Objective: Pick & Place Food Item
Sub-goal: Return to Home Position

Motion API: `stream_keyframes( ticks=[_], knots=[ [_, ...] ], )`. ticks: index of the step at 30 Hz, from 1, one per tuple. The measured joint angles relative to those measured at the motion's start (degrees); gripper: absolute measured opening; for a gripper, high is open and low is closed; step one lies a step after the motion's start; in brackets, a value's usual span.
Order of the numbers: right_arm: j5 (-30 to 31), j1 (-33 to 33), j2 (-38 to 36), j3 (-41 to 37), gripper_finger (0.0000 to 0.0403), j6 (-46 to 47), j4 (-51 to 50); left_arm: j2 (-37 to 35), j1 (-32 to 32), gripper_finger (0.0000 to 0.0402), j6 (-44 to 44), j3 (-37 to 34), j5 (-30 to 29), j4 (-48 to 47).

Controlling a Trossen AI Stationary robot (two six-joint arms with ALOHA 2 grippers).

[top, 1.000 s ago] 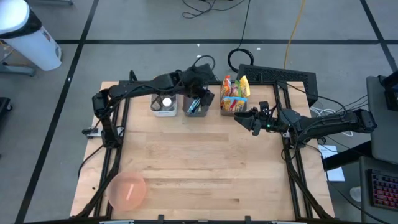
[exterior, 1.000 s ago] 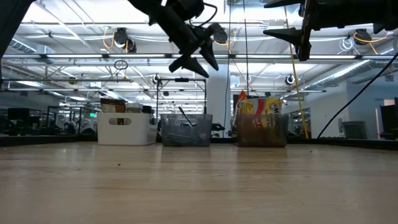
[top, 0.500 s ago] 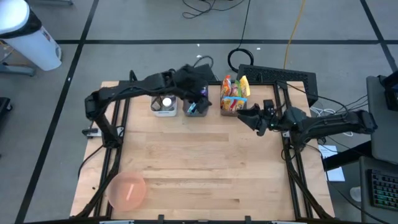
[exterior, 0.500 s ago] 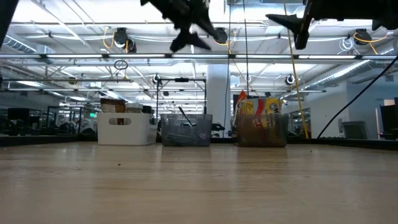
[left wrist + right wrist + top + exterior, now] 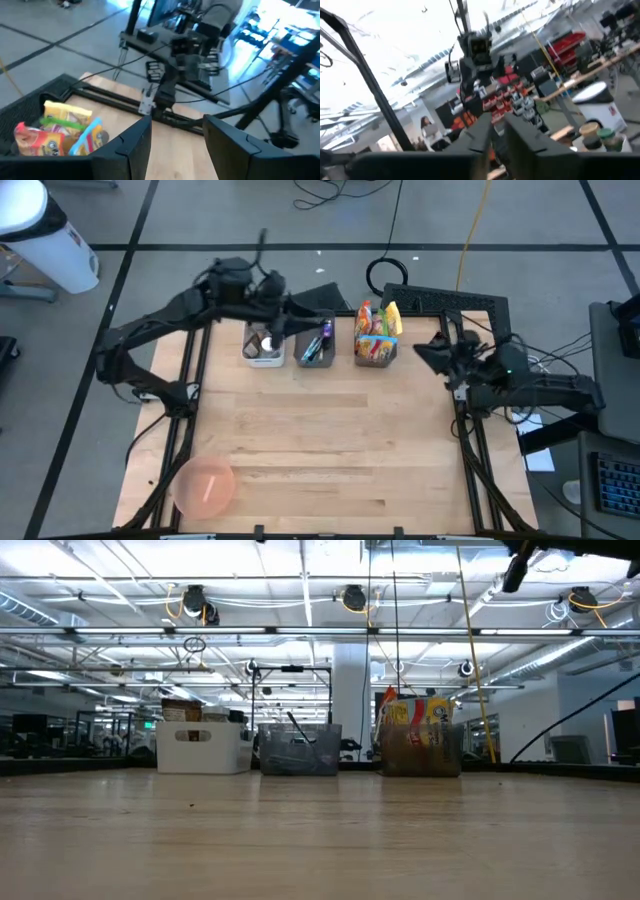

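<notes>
Bright snack packets (image 5: pixel 376 332) stand in a bin at the table's far edge; they also show in the left wrist view (image 5: pixel 60 131) and the low view (image 5: pixel 420 725). My left gripper (image 5: pixel 318 308) hangs high above the far edge, over the bins to the left of the snacks. It points about level toward the table's right side. Its fingers (image 5: pixel 127 150) stand open with nothing between them. My right gripper (image 5: pixel 428 350) is raised at the table's right edge, right of the snack bin. Its fingers (image 5: pixel 477 135) are shut on nothing.
A white bin with a jar (image 5: pixel 263 346) and a clear bin with pens (image 5: pixel 315 350) stand left of the snack bin. A pink bowl (image 5: pixel 205 486) lies at the near left corner. Black frame rails (image 5: pixel 470 440) run along both sides. The wooden middle (image 5: pixel 320 440) is bare.
My left gripper has risen from over the clear bin, drawn back toward the table's far left, and tipped from pointing down to about level. My right gripper has pulled back from beside the snack bin toward the table's right edge, risen a little, and shut.
</notes>
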Motion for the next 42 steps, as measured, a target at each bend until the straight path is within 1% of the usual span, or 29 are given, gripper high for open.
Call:
stream_keyframes(
  ticks=[2,3,6,10,15,17,19,21,25,27,29,30,33,35,37,42],
  knots=[
    [-1.49,-1.37,-2.91,0.00,0.0017,-0.07,-1.85,-2.54,0.29,0.0184,-0.05,-1.81,0.29,0.74],
    [-1.71,-1.98,-4.31,0.00,0.0009,-0.21,-2.57,-3.78,0.34,0.0184,-0.08,-2.90,0.07,1.56],
    [-1.59,-3.32,-8.00,1.26,0.0010,-0.52,-8.23,-7.90,1.00,0.0173,-0.33,-7.64,-0.49,4.48],
    [-1.07,-4.70,-11.21,6.61,0.0002,-5.54,-21.16,-14.98,1.85,0.0135,-2.59,-15.99,-0.30,11.91],
    [5.09,-5.18,-12.41,16.66,0.0001,-14.97,-39.09,-23.14,2.86,0.0091,-7.74,-27.73,-0.41,22.16],
    [7.23,-5.17,-13.35,19.77,0.0001,-17.53,-43.50,-26.49,3.24,0.0080,-9.26,-32.00,-0.67,25.58],
    [7.91,-5.19,-15.27,21.31,0.0001,-19.16,-45.41,-29.73,3.48,0.0071,-10.52,-35.88,-1.39,29.02],
    [8.14,-5.19,-18.21,21.31,0.0001,-19.81,-45.98,-32.86,3.54,0.0064,-11.38,-39.76,-2.32,31.69],
    [10.84,-5.23,-24.61,18.92,0.0000,-18.40,-48.28,-38.36,3.45,0.0051,-12.40,-46.25,-3.59,36.68],
    [10.89,-5.23,-25.07,17.57,0.0000,-18.24,-47.67,-40.90,3.49,0.0044,-13.08,-48.83,-3.78,38.96],
    [10.57,-5.23,-24.73,16.97,0.0000,-18.52,-48.80,-43.42,3.68,0.0036,-13.27,-50.90,-3.76,39.54],
    [10.66,-5.23,-24.14,16.27,0.0000,-18.87,-47.52,-44.47,3.75,0.0031,-13.37,-51.79,-3.68,39.68],
    [10.55,-5.23,-24.06,11.70,0.0000,-18.07,-45.65,-47.62,3.72,0.0015,-13.41,-54.55,-3.43,40.00],
    [10.21,-5.23,-24.18,7.51,0.0000,-16.85,-41.97,-49.76,3.74,0.0005,-13.83,-56.10,-3.33,40.17],
    [9.07,-5.23,-25.02,3.40,0.0000,-15.77,-37.40,-51.93,3.74,0.0006,-14.44,-57.79,-2.84,40.18],
    [7.77,-5.23,-24.84,-6.49,0.0000,-14.00,-25.61,-56.84,3.56,0.0013,-15.53,-61.98,1.77,40.70]
  ],
)
